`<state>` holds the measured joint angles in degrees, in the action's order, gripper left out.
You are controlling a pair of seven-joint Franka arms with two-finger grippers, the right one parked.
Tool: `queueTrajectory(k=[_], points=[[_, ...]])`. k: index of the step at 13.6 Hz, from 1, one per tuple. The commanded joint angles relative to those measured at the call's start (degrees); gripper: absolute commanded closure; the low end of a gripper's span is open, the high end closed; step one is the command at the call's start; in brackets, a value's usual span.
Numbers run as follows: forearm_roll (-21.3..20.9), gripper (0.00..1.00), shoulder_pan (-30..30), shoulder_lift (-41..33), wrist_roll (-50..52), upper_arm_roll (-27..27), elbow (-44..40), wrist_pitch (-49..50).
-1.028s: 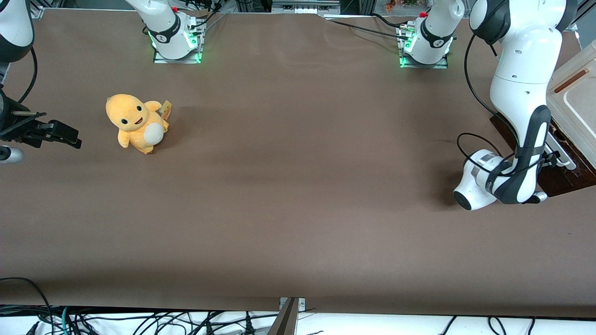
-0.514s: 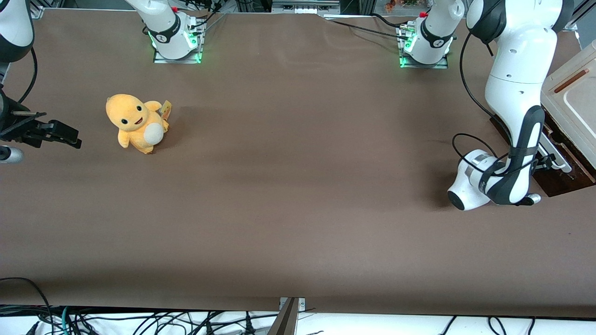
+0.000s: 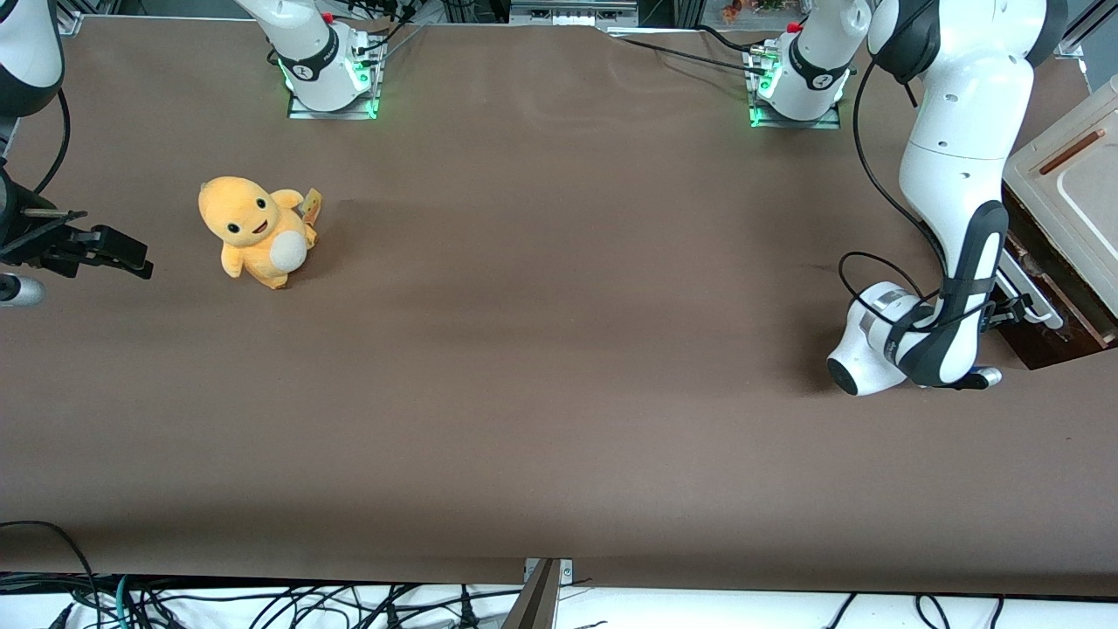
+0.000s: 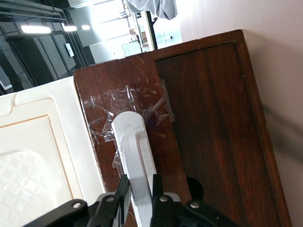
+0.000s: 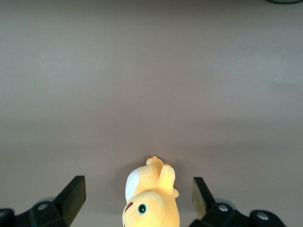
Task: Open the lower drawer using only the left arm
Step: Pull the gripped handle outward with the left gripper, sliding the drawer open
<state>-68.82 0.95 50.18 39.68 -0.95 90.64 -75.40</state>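
The left arm (image 3: 956, 166) is a glossy white arm reaching down in front of the cabinet at the working arm's end of the table. Its black gripper (image 3: 1004, 307) is shut on the long white bar handle (image 3: 1039, 306) of the lower drawer (image 3: 1048, 345). The drawer's dark brown front stands a little out from under the cream top panel (image 3: 1074, 188). In the left wrist view the gripper (image 4: 140, 182) has one black finger on each side of the white handle (image 4: 134, 142). The brown drawer front (image 4: 213, 118) has clear tape by the handle.
A yellow plush toy (image 3: 253, 229) sits on the brown table (image 3: 559, 349) toward the parked arm's end, and shows in the right wrist view (image 5: 150, 196). Two arm bases (image 3: 799, 83) stand farthest from the front camera.
The left arm's wrist has moved toward the parked arm's end of the table, with the handle in the gripper. The drawer front has come out from the cabinet with it.
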Motion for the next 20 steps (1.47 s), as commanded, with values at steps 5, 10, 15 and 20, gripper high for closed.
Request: queueTrajectory(k=[5, 10, 15, 20], points=[[2.2, 0.85, 2.8, 1.2, -4.4, -0.3, -4.5, 0.7], [3.7, 0.85, 4.1, 1.3, -4.5, -0.3, -4.6, 0.7], [4.7, 0.85, 4.8, 1.2, -4.5, -0.4, -4.7, 0.7], [5.9, 0.84, 5.5, 1.2, -4.5, -0.3, -4.8, 0.8]])
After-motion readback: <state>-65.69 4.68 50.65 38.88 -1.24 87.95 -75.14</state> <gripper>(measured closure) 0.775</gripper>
